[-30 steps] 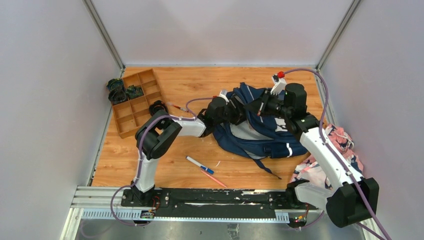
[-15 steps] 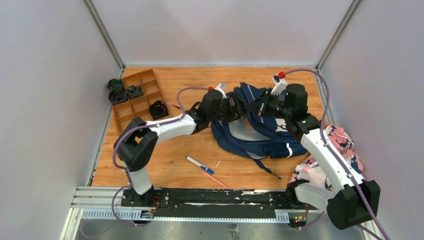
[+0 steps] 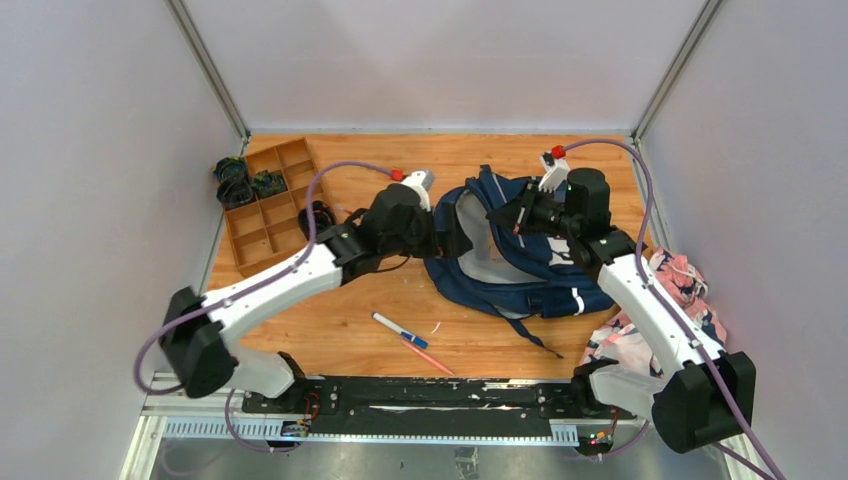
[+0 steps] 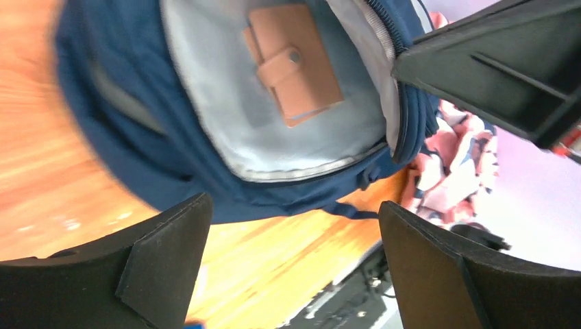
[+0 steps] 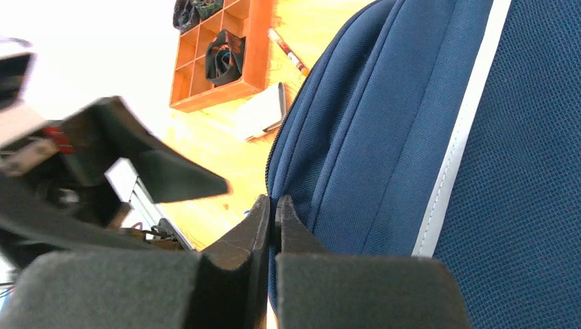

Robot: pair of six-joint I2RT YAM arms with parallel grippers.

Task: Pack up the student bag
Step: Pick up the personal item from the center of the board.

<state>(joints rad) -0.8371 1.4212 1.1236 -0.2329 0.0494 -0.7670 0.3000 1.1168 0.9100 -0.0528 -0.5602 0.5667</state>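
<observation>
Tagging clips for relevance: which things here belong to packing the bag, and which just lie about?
Job: bag, wallet inside it, pens probably, open left pincer, right pincer shut on bag.
Lying about: tray, patterned cloth.

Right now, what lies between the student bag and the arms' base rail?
Top view: a white marker with blue cap and an orange-red pencil lie between student bag and base rail.

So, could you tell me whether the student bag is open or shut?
Open: the student bag gapes, showing pale grey lining and a tan wallet inside.
</observation>
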